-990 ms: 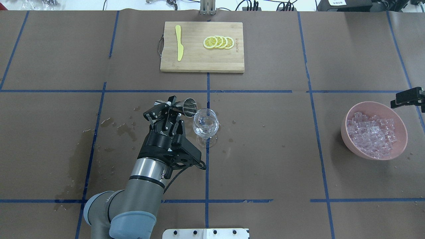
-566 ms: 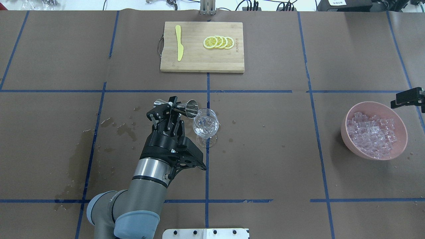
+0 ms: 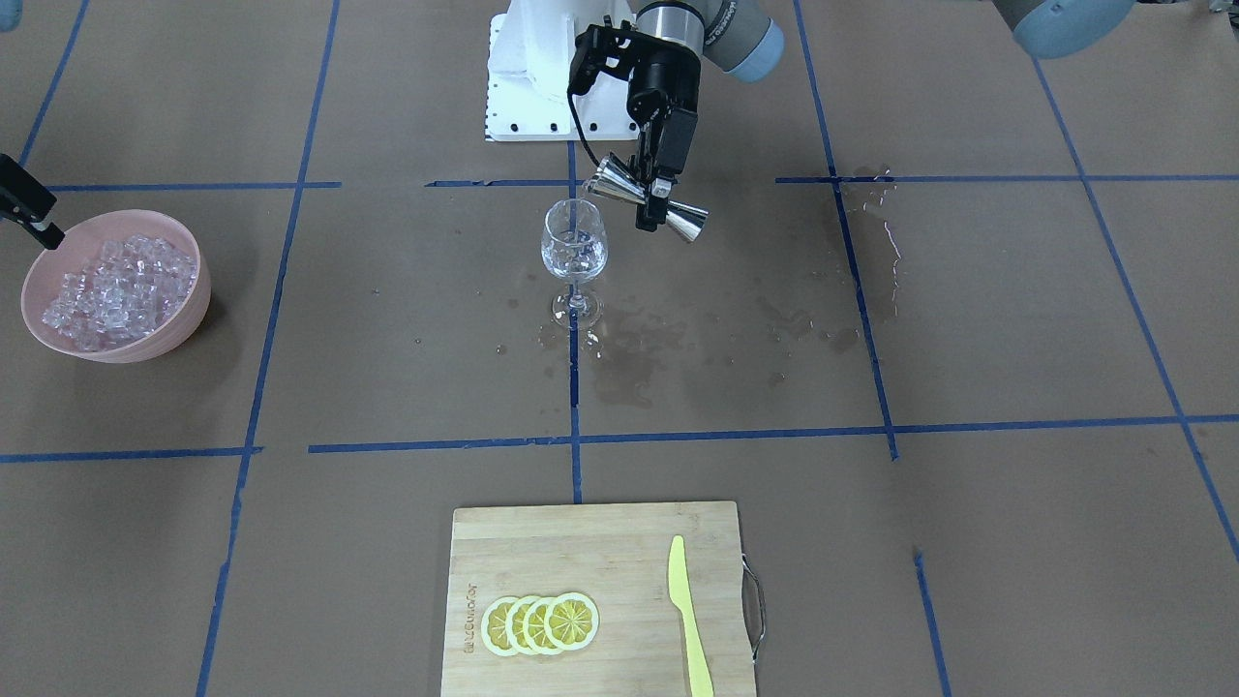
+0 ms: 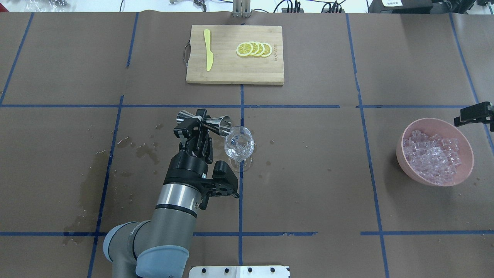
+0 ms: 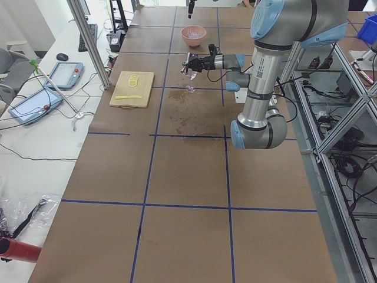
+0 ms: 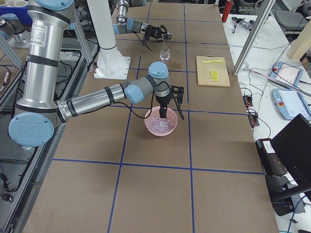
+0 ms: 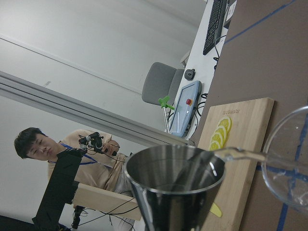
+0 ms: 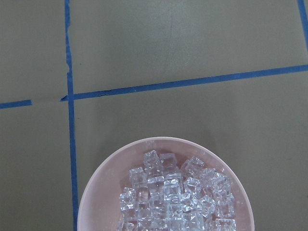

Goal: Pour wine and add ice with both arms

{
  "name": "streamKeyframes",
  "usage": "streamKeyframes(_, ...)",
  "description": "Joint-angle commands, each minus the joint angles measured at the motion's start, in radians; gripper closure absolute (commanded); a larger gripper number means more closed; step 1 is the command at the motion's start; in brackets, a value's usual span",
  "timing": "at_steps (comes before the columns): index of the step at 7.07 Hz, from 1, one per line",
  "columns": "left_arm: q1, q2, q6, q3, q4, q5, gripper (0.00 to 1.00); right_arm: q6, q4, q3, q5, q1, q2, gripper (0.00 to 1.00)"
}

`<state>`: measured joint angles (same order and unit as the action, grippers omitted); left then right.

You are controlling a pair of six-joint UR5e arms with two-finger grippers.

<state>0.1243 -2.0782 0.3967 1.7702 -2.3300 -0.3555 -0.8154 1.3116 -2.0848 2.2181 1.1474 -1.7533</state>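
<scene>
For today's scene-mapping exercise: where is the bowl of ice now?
In the overhead view the pink bowl of ice sits at the far right, on the robot's right side, far from the central wine glass.

- The wine glass (image 4: 239, 146) stands on the table (image 4: 308, 173) near its middle, straight out from the robot's base.
- The jigger (image 4: 222, 125) lies tipped on its side in the left gripper (image 4: 200, 122), just to the robot's left of the glass, with its mouth at the glass's rim (whether they touch cannot be told).
- The cutting board (image 4: 231, 69) lies beyond the glass, at the table's far edge.
- On the board, the knife (image 4: 208, 50) lies to the left and the lemon slices (image 4: 254, 49) overlap in a row to the right.
- The bowl (image 4: 424, 124) sits well apart from the glass, to the robot's right, with the ice (image 4: 432, 156) heaped in it.
- The right gripper (image 4: 463, 117) hangs above the bowl's far right edge.
</scene>
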Motion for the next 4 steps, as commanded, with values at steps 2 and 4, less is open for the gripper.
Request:
streamKeyframes(2, 0.000, -0.014, 0.128, -0.001, 0.006, 0.042, 1.00, -0.001, 0.000, 0.000, 0.000, 0.000, 0.000, 0.00)
streamKeyframes(4, 0.000, -0.031, 0.209, -0.001, 0.030, 0.053, 1.00, -0.001, 0.000, 0.002, 0.000, 0.000, 0.000, 0.00)
